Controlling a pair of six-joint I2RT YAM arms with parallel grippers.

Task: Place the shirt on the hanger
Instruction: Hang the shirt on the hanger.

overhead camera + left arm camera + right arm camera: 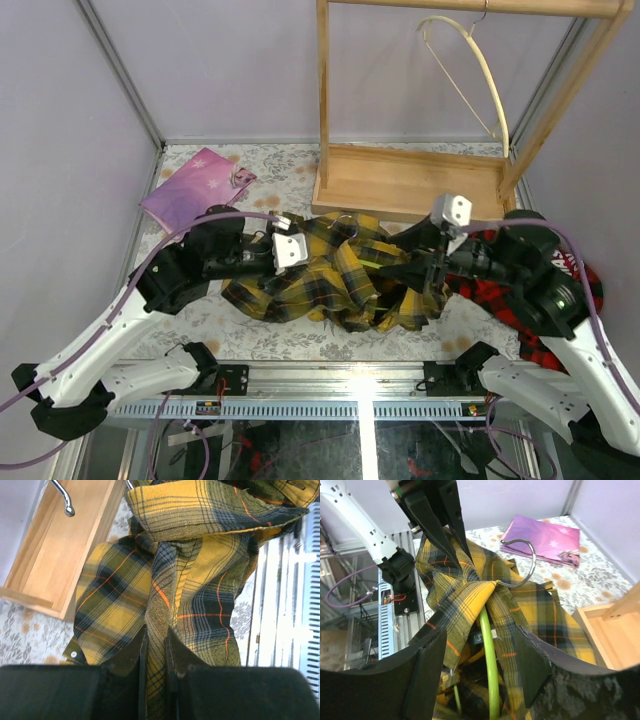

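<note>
At the table's near edge, a slotted aluminium rail [360,408] carries the bases of two white arms, purple cables looping off each. Just beyond it, on a pale floral tablecloth [275,170], the yellow-and-black plaid shirt [330,275] lies bunched in a heap at the middle of the table, both arms reaching in from either side.

The left gripper [156,642] has its fingers [142,655] nearly together, pinching a narrow vertical fold of the shirt. The right gripper [479,640] stands wide apart, a finger [427,675] on each side of a twisted bundle of plaid. The yellow-green hanger [490,670] runs up between them, mostly buried in the cloth. Whether the pads press on anything cannot be told. The hanger's silver hook [525,565] curls out above the folds on the shirt's far side.

A red-and-black plaid garment [500,295] lies crumpled under the right arm, touching the shirt's right edge. Farther back on the left, a purple pouch [195,185] rests flat on the cloth, well apart from the heap.

Behind the shirt sits a wooden rack [410,180]: a shallow tray base with uprights rising to a top bar. A cream curved hanger [480,60] dangles from that bar. Plain lavender walls [230,60] framed in metal strips close the space on three sides.
</note>
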